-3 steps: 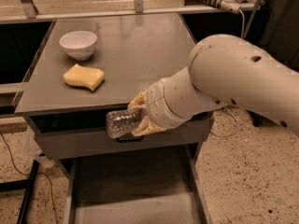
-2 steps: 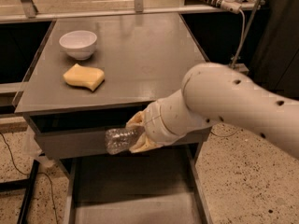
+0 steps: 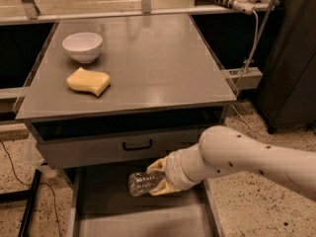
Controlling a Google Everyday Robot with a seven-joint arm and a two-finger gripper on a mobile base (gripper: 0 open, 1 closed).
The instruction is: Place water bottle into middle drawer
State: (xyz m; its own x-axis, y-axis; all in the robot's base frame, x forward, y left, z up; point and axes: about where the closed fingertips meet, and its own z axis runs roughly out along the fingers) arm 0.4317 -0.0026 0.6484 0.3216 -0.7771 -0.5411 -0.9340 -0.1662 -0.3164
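The pincer (image 3: 156, 177), clamped on the water bottle (image 3: 142, 183), has sunk toward 6 o'clock over the middle drawer (image 3: 111, 216); release seems next.

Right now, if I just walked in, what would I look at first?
The big white arm reaching in from the right, its gripper holding a clear water bottle sideways over the open middle drawer down low. Up on the grey table sit a yellow sponge and a white bowl, at the left.
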